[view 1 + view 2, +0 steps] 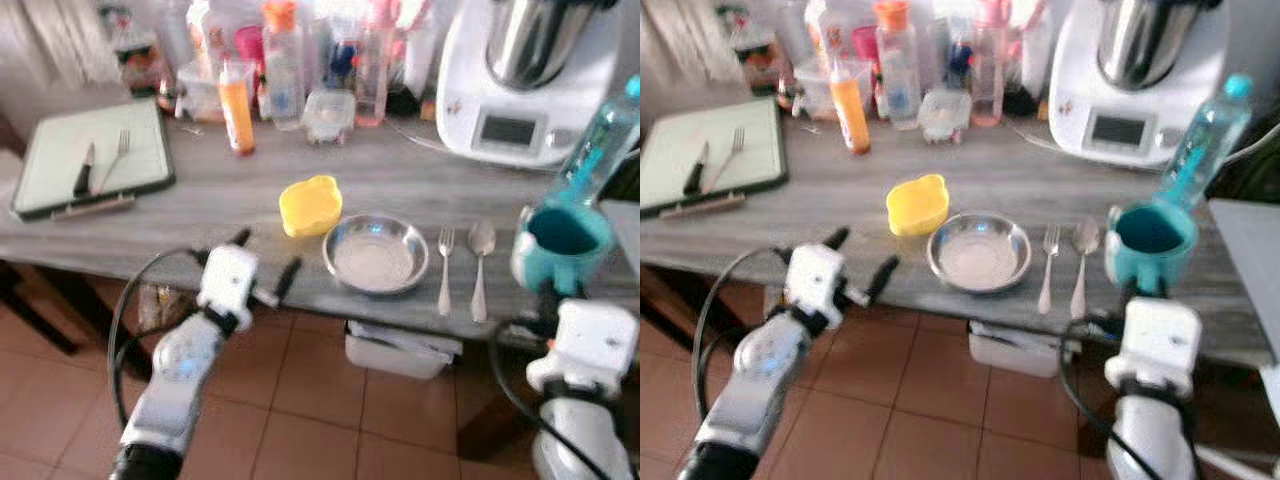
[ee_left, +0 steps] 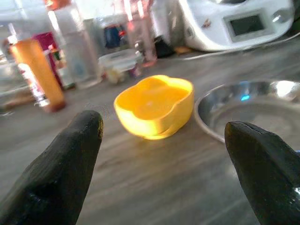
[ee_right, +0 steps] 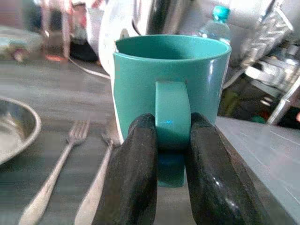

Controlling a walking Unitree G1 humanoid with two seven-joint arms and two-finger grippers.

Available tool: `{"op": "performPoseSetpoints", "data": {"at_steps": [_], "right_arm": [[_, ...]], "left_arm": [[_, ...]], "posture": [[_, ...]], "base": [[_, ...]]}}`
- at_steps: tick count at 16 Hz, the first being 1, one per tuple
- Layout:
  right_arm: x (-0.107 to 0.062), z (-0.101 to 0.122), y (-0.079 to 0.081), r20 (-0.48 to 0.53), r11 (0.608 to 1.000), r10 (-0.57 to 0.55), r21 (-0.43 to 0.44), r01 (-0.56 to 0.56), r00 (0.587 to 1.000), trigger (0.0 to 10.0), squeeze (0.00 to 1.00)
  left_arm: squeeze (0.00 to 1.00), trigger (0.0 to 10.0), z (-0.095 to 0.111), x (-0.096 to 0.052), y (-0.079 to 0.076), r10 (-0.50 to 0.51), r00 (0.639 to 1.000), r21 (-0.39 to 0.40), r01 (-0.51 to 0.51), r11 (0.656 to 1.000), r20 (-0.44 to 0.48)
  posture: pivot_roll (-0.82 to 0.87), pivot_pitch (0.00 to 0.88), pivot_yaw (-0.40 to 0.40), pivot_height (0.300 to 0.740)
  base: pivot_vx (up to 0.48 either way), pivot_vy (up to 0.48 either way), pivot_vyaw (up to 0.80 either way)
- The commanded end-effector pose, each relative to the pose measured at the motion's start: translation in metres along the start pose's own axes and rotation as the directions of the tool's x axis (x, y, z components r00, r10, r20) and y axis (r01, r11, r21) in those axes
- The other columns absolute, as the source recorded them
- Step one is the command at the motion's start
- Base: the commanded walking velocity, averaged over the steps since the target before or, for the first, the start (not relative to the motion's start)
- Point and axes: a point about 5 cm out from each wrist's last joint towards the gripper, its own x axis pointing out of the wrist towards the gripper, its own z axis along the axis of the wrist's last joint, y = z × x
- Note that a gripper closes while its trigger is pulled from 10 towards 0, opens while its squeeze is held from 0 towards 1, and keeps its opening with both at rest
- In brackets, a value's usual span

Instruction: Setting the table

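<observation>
A teal mug (image 1: 563, 240) is held at the table's right end, my right gripper (image 3: 169, 154) shut on its handle (image 3: 171, 123). Left of it lie a spoon (image 1: 481, 262) and a fork (image 1: 445, 266), then a steel bowl (image 1: 375, 253) and a small yellow bowl (image 1: 310, 205). My left gripper (image 1: 265, 265) hovers open at the table's front edge, just short of the yellow bowl (image 2: 154, 106), with nothing between its fingers (image 2: 63, 173).
A green tray (image 1: 95, 160) with a knife and fork lies at the far left. Bottles, an orange bottle (image 1: 237, 110) and containers crowd the back. A white kitchen machine (image 1: 530, 80) and a water bottle (image 1: 600, 150) stand back right. A box sits under the table on the tiled floor.
</observation>
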Motion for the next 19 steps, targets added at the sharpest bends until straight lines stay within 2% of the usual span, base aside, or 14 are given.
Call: {"op": "performPoseSetpoints", "data": {"at_steps": [1, 7, 12, 15, 17, 19], "right_arm": [[0.001, 0.005, -0.005, 0.024, 1.0, -0.015, -0.012, 0.015, 1.0, 10.0, 0.0], [0.001, 0.005, -0.002, 0.026, 1.0, -0.002, -0.006, 0.002, 1.0, 10.0, 0.0], [0.005, 0.007, 0.004, 0.037, 1.0, 0.026, 0.005, -0.026, 0.999, 10.0, 0.0], [0.008, 0.009, 0.008, 0.046, 0.999, 0.053, -0.002, -0.053, 0.998, 10.0, 0.0], [0.008, 0.01, 0.009, 0.055, 0.998, 0.06, -0.01, -0.059, 0.997, 10.0, 0.0], [0.008, 0.013, 0.008, 0.073, 0.998, 0.059, -0.022, -0.057, 0.996, 10.0, 0.0]], "left_arm": [[0.0, 10.0, 0.003, 0.004, -0.004, -0.009, 1.0, -0.001, 0.009, 1.0, 0.004], [0.0, 10.0, 0.008, 0.006, -0.006, -0.008, 1.0, -0.009, 0.008, 1.0, 0.013], [0.0, 10.0, 0.013, 0.009, -0.008, -0.094, 0.995, -0.03, 0.095, 0.995, 0.031], [0.0, 10.0, 0.016, 0.014, -0.006, -0.107, 0.993, -0.021, 0.108, 0.994, 0.044], [0.0, 10.0, 0.02, 0.018, -0.012, -0.14, 0.988, -0.075, 0.144, 0.987, 0.063], [0.0, 10.0, 0.023, 0.022, -0.013, -0.132, 0.988, -0.078, 0.139, 0.987, 0.079]], "posture": [[-0.05, 0.049, 0.047, 0.74], [-0.04, 0.057, 0.048, 0.74], [-0.04, 0.06, 0.049, 0.74], [-0.03, 0.065, 0.046, 0.74], [-0.04, 0.05, 0.048, 0.74], [-0.05, 0.039, 0.049, 0.74]], "base": [[0.0, -0.334, 0.0], [0.0, -0.054, 0.0], [0.0, 0.0, 0.0], [0.0, 0.0, 0.0], [0.0, 0.0, 0.0], [0.0, 0.0, 0.0]]}}
